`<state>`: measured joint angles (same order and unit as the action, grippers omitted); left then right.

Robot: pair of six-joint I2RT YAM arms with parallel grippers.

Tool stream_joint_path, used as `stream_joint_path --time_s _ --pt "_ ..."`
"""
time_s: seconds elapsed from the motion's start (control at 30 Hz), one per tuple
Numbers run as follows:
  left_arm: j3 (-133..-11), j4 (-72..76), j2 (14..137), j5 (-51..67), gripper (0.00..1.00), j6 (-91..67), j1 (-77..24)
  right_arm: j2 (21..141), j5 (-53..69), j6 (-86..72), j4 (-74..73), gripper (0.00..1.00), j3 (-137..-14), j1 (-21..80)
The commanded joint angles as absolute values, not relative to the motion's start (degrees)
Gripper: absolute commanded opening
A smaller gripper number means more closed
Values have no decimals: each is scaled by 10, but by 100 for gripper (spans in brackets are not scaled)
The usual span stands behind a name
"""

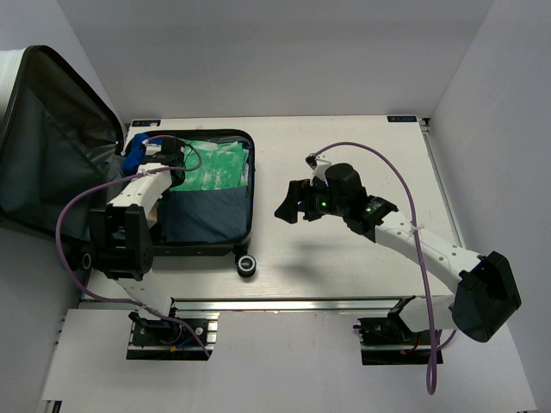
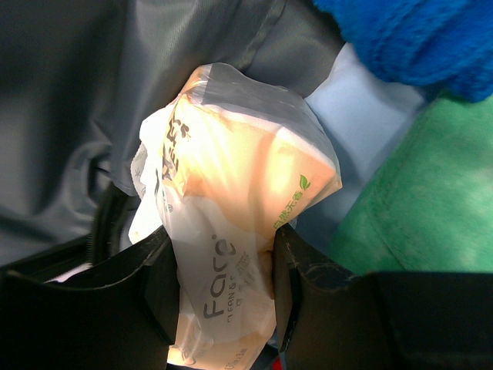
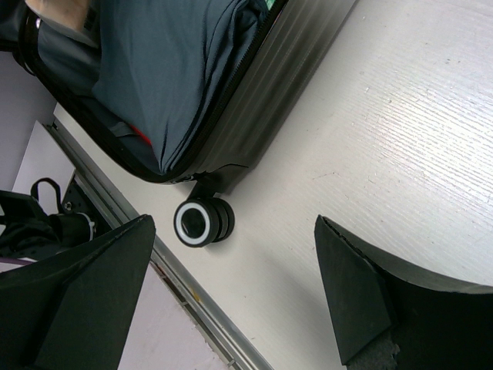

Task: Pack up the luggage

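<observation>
Luggage [image 1: 52, 155] lies open. Left gripper [image 2: 222, 293] is clamped on a plastic pkt [image 2: 231, 177] printed "Face"; smaller text blurry, poss. wipes. Right gripper [image 3: 239, 301] has fingers apart, near the wheel [image 3: 202, 222].

Top cam overhead, wrist cams close-up — all w/ luggage [image 1: 43, 155]

white table [image 1: 344, 155], metal rail [image 1: 293, 304] along near edge
</observation>
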<state>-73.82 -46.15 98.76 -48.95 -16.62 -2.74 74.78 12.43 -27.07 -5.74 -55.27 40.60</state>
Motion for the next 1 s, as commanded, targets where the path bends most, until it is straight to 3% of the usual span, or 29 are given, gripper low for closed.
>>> stream_joint_path --time_s 0.0,0.37,0.43,0.47,0.53,0.63,0.7,0.73,0.97 --pt "-776 -478 983 -590 0 -135 -44 757 145 -278 -26 89 -554 402" --pt "-732 -522 1059 -574 2 -223 -62 757 153 -278 -32 89 -559 394" --pt "-749 -540 1073 -567 22 -249 -67 757 157 -277 -31 89 -559 394" --pt "-757 -556 1079 -562 43 -253 -67 757 158 -278 -32 89 -559 392" --pt "-771 -565 1080 -555 57 -264 -73 755 164 -278 -31 89 -560 392" --pt "-791 -552 1035 -508 69 -253 -73 749 168 -279 -25 89 -555 393" --pt "-782 -506 975 -441 94 -237 -78 745 170 -279 -21 89 -552 392" --pt "-776 -469 953 -413 98 -214 -78 746 170 -280 -19 89 -551 393" --pt "-737 -428 820 -302 98 -196 -78 746 187 -289 -10 89 -545 394"
